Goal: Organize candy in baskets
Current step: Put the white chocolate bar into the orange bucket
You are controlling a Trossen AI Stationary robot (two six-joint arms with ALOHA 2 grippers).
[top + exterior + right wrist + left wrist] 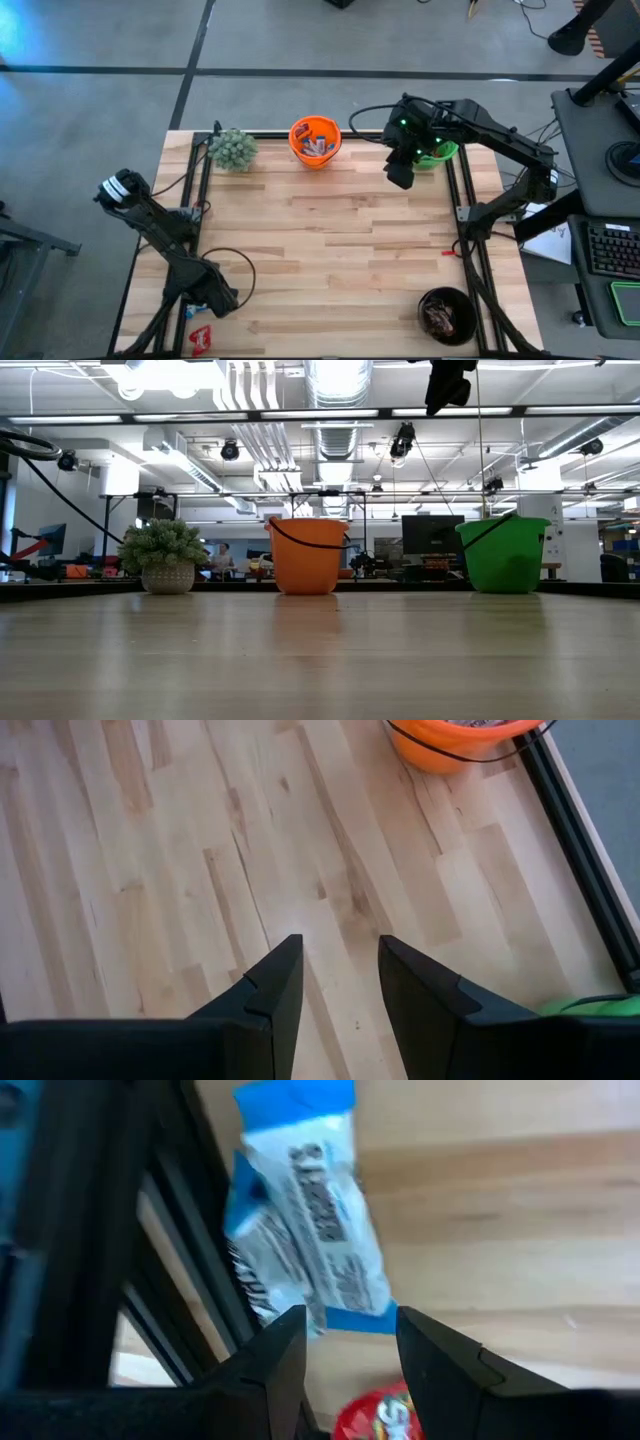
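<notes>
Two light blue-and-white candy bars [312, 1220] lie on the wood at the table's near left corner, one partly over the other, beside the black frame rail. A red candy [378, 1418] lies close by; in the high view it is the red candy [201, 338]. My left gripper [345, 1350] is low over them and open, its fingertips just short of the upper bar's near end. My right gripper [400, 172] hangs open high above the table next to the green basket [440, 153], with nothing between its fingers [340, 970]. The orange basket [315, 140] holds several candies. The black basket [447, 315] holds dark ones.
A fuzzy green plant [233, 148] stands at the far left, left of the orange basket. Black frame rails [200, 200] run along the table's left and right sides. The wide middle of the wooden top [330, 240] is bare. Cables loop near the left arm.
</notes>
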